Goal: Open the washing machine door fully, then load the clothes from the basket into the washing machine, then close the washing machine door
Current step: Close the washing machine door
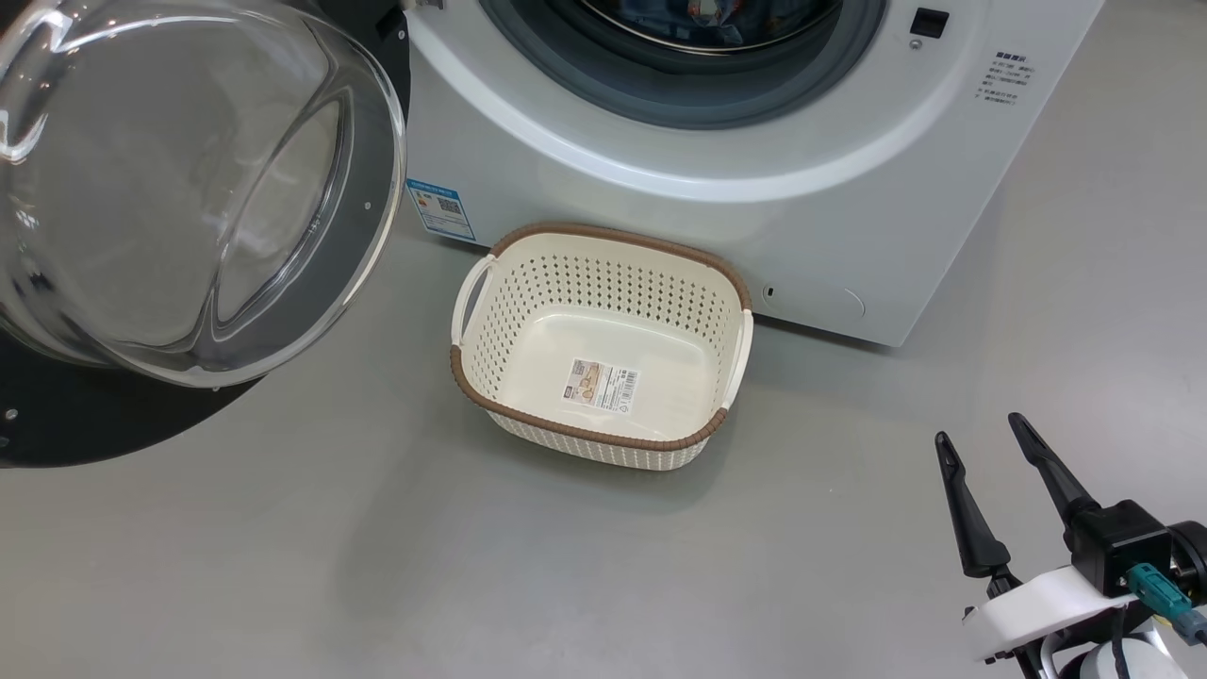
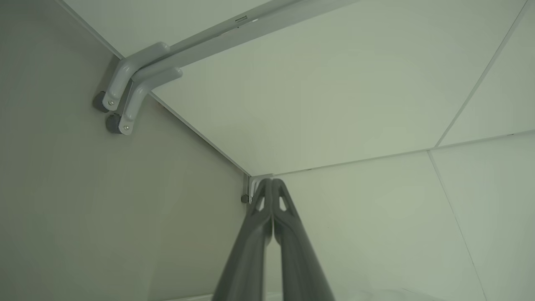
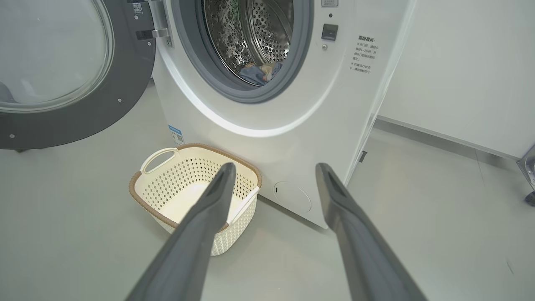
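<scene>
Ahead of the right gripper [image 1: 981, 429], whose fingers are standing wide apart and holding nothing, the washing machine [image 3: 267, 138] is gaping open, with the clothes [image 3: 259, 73] lying in its drum beyond and above the fingertips. Just below and left of that gripper, the basket [image 1: 585, 230] is sitting empty on the floor against the machine. Further left and higher, the door [image 3: 125, 83] is hanging swung wide on its hinge [image 3: 156, 33]. It is likely going to handle as a stiff, fairly heavy slab, swinging rather than lifting. Its glossy rim is probably slippery and the glass fragile, so pushing the rim farthest from the hinge is looking wisest. The left gripper [image 2: 271, 182] is pointing at pale wall panels, fingers pressed together and empty.
</scene>
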Available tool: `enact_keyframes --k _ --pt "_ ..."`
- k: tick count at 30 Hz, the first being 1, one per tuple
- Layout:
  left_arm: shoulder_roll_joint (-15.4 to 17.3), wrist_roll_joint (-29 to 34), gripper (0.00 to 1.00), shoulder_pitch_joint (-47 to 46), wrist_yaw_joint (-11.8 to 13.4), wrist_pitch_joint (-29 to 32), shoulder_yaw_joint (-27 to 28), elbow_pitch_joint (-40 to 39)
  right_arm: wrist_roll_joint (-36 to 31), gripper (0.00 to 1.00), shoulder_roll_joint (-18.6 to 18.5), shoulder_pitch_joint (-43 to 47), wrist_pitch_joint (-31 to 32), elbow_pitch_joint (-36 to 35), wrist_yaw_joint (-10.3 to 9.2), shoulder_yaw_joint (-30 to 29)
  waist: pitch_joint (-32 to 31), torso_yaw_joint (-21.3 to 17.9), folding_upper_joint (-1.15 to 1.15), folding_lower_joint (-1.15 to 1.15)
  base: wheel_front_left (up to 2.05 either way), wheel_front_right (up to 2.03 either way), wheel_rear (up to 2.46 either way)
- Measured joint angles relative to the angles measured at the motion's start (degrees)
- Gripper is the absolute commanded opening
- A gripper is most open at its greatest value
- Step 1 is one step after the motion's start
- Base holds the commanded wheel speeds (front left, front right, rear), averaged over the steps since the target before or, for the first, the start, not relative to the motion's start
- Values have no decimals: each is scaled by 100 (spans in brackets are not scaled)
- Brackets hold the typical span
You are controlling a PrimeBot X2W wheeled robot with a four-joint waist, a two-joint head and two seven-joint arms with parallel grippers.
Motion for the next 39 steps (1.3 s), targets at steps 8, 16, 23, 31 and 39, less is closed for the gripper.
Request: enact_keyframes --k 8,16,23,31,39 --pt "-94 -248 0 -128 1 758 -214 478 -4 100 -2 -10 0 -9 0 22 153 45 0 0 0 0 0" --pt "-49 -316 0 -515 1 934 -189 628 -4 100 -19 -115 0 -1 0 86 225 57 0 0 0 0 0" --pt "-93 -368 0 -636 1 1338 -310 876 -4 100 -33 -121 0 4 0 65 248 31 0 0 0 0 0" --pt "-140 -424 0 -638 1 1892 -557 981 -4 100 -45 -121 0 14 0 42 239 58 0 0 0 0 0" --pt "-155 -648 0 -698 1 2373 -597 1082 -4 100 -87 -130 0 26 0 45 206 116 0 0 0 0 0"
